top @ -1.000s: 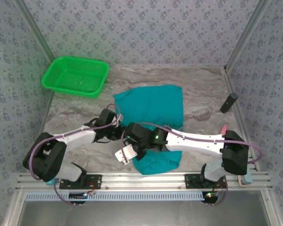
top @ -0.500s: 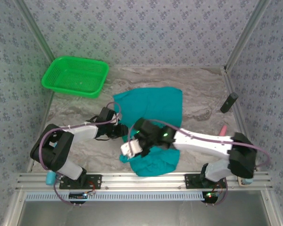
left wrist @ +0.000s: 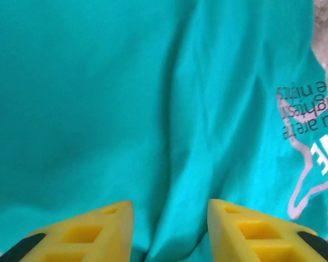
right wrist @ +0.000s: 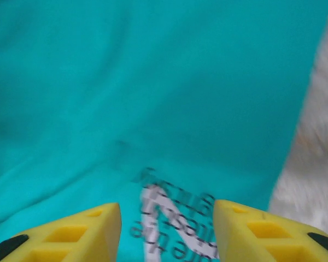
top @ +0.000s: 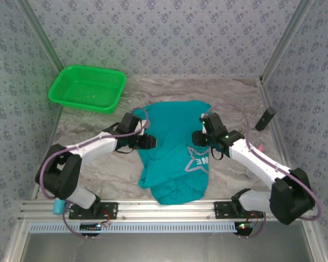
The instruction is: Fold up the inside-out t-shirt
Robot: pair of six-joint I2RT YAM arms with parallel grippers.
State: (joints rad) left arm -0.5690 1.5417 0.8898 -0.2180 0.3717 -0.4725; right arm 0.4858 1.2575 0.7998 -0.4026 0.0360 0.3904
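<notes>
Marbled grey table [top: 235,98], walls papered in a small floral print. Within the last second both arms had drawn apart from a tangle over the near-left part of the t-shirt [top: 172,147]. The left gripper [top: 148,142] now sat at its left edge and the right gripper [top: 199,136] at its right edge, both with yellow plastic fingers parted and nothing pinched. Shirt lay mid-table, stretched toward the near edge, white lettering [top: 199,158] newly uncovered. My reading: a spread just released, folding proper not begun. Cloth soft, matte, long shallow creases, near hem bunched. Rigid green mesh basket [top: 87,87] at far-left corner.
</notes>
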